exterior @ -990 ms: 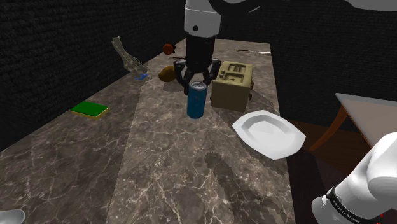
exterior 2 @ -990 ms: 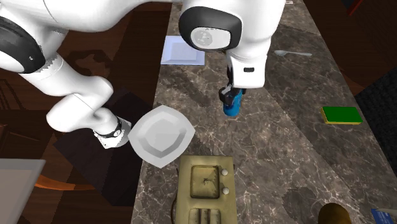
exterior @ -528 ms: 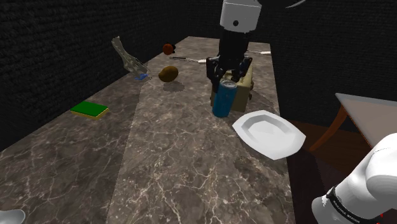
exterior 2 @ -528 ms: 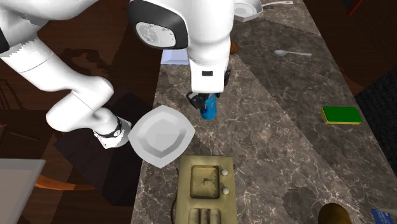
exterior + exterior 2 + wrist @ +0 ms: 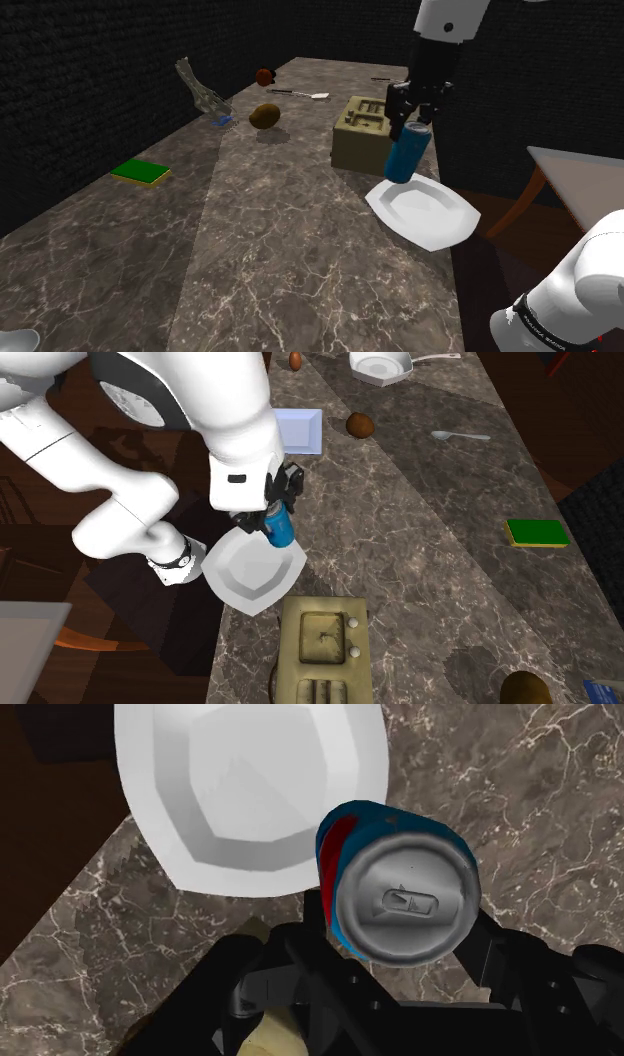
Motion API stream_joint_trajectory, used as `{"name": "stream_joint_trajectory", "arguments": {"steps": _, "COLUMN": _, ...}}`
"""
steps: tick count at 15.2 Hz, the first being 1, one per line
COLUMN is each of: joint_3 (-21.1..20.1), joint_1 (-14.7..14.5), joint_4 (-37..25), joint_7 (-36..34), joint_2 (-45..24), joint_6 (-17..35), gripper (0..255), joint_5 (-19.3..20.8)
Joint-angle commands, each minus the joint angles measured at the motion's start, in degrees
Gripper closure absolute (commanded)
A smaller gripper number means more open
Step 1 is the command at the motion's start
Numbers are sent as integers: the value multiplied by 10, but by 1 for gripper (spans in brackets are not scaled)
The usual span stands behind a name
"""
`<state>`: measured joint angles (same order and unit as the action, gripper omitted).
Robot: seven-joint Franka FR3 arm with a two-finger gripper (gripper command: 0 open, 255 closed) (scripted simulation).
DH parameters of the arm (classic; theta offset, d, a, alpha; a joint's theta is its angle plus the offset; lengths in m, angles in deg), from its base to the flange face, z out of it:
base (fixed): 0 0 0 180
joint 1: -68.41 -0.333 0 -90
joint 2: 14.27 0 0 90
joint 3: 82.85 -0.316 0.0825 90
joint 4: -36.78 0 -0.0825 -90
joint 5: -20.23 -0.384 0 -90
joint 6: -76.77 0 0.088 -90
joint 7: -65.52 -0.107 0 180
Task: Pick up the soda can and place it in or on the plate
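**Can over plate rim: carry step near its end**

Step in hand, by my reading: the carry, almost finished. All-black two-finger end effector (image 5: 414, 120) is clamped on the upper part of the blue soda can with red patch and grey lid (image 5: 408, 155). The can hangs slightly tilted, off the marbled brown stone worktop (image 5: 280, 250). In the shoulder view it is over the 11 o'clock rim of the white faceted plate (image 5: 430, 215). The second exterior view puts it at the plate's 1 o'clock. Cannot tell whether its base touches the rim.

Next move likely calls for a short shift toward the plate's centre, straightening, lowering, then letting go. Released over the rim, the can could tip.

Count: one can, one faceted plate. Elsewhere:
- one olive slotted box (image 5: 365, 130), beyond the plate at 11 o'clock
- one green flat pad (image 5: 140, 172)
- two brown rounded lumps (image 5: 264, 116)
- one spoon (image 5: 460, 436)
- one white pan (image 5: 380, 364)
- one pale square dish (image 5: 297, 430)
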<state>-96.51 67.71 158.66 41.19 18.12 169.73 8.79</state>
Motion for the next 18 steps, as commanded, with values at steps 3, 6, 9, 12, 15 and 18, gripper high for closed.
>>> {"name": "stream_joint_trajectory", "arguments": {"steps": 3, "joint_3": 40, "joint_1": 4, "joint_4": 39, "joint_7": 40, "joint_2": 65, "joint_6": -32, "gripper": 255, "joint_5": 10}}
{"name": "stream_joint_trajectory", "arguments": {"steps": 6, "joint_3": 54, "joint_1": 6, "joint_4": 61, "joint_7": 54, "joint_2": 91, "joint_6": -39, "gripper": 255, "joint_5": 15}}
{"name": "stream_joint_trajectory", "arguments": {"steps": 9, "joint_3": 53, "joint_1": 5, "joint_4": 89, "joint_7": 57, "joint_2": 98, "joint_6": -18, "gripper": 255, "joint_5": 13}}
{"name": "stream_joint_trajectory", "arguments": {"steps": 12, "joint_3": 51, "joint_1": 4, "joint_4": 116, "joint_7": 59, "joint_2": 104, "joint_6": 3, "gripper": 255, "joint_5": 11}}
{"name": "stream_joint_trajectory", "arguments": {"steps": 15, "joint_3": 49, "joint_1": 3, "joint_4": 142, "joint_7": 61, "joint_2": 109, "joint_6": 25, "gripper": 255, "joint_5": 9}}
{"name": "stream_joint_trajectory", "arguments": {"steps": 18, "joint_3": 47, "joint_1": 2, "joint_4": 168, "joint_7": 63, "joint_2": 113, "joint_6": 46, "gripper": 255, "joint_5": 7}}
